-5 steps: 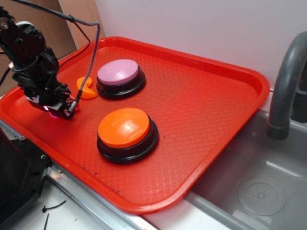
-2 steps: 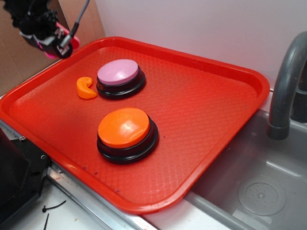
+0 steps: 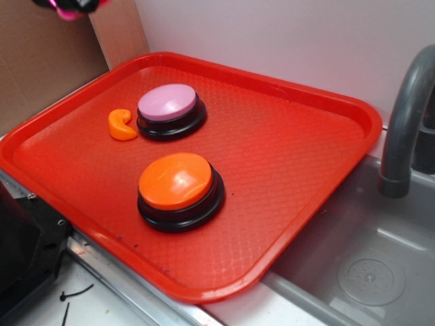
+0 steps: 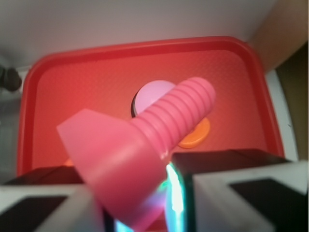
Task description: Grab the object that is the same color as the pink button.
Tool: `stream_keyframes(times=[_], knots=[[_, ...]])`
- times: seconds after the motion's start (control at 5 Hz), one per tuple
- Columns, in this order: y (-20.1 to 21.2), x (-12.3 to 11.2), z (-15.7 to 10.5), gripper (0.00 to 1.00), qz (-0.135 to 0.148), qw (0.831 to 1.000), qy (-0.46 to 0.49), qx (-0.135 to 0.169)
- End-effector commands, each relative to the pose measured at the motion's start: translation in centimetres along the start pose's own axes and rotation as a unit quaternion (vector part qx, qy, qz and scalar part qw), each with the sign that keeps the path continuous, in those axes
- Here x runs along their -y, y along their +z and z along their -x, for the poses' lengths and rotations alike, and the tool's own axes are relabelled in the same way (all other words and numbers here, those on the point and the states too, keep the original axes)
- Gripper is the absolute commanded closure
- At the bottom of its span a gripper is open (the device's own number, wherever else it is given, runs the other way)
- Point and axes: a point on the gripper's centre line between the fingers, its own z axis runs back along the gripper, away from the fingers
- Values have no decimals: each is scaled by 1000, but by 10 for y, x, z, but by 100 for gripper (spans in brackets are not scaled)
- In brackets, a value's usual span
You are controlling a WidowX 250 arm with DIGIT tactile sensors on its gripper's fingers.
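In the wrist view my gripper [image 4: 164,193] is shut on the hot-pink object [image 4: 125,154], which has a flat triangular head and a ribbed stem pointing up and to the right. In the exterior view only the lowest bit of the gripper [image 3: 68,5] and a sliver of the pink object [image 3: 68,12] show at the top left edge, high above the tray. The pink button [image 3: 168,102] with its pale lilac dome stands on the red tray [image 3: 292,149], far below. The wrist view shows the same pink button [image 4: 154,96], partly hidden behind the stem.
An orange-topped button [image 3: 177,180] stands nearer the tray's front. A small orange curved piece [image 3: 122,125] lies left of the pink button. A grey faucet [image 3: 404,122] and steel sink [image 3: 360,265] are at the right. Brown cardboard [image 3: 41,68] stands behind the tray's left corner.
My gripper has lifted the pink object off the tray's left side. It has risen steadily up, now almost leaving the exterior view. The buttons have not moved.
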Motion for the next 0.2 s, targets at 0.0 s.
stream_keyframes(times=[0.0], knots=[[5,-4,-25,100,-46,998,32,-26]])
